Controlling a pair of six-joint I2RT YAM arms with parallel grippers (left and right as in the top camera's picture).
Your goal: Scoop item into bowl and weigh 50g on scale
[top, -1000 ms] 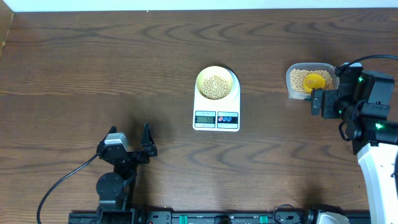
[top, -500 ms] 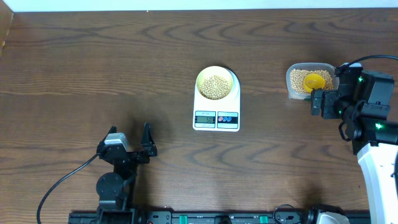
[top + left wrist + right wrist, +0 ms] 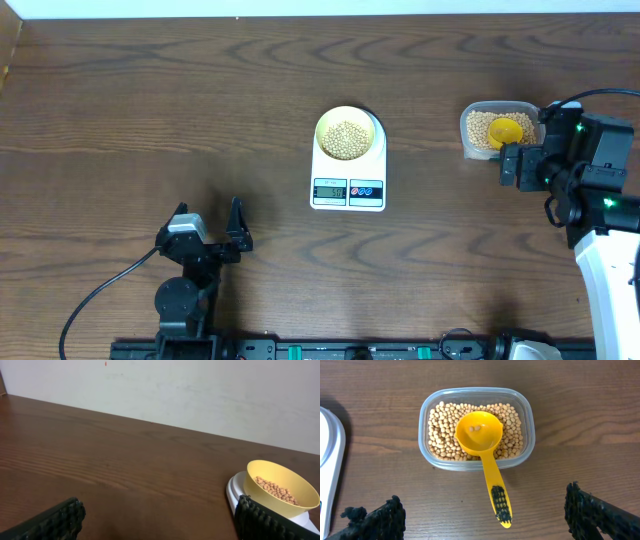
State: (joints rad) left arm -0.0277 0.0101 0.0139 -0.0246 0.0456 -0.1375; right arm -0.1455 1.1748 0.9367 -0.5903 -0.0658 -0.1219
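The pale-yellow bowl holds tan beans and stands on the white scale at the table's middle; it also shows in the left wrist view. More beans fill a clear container at the right, with a yellow scoop lying in it, handle pointing out over the rim. My right gripper is open and empty, fingers either side of the scoop handle's end, not touching it. My left gripper is open and empty at the front left, far from the scale.
The container shows at the right in the overhead view, a hand's width right of the scale. The right arm's white base stands at the front right. A black cable runs from the left arm.
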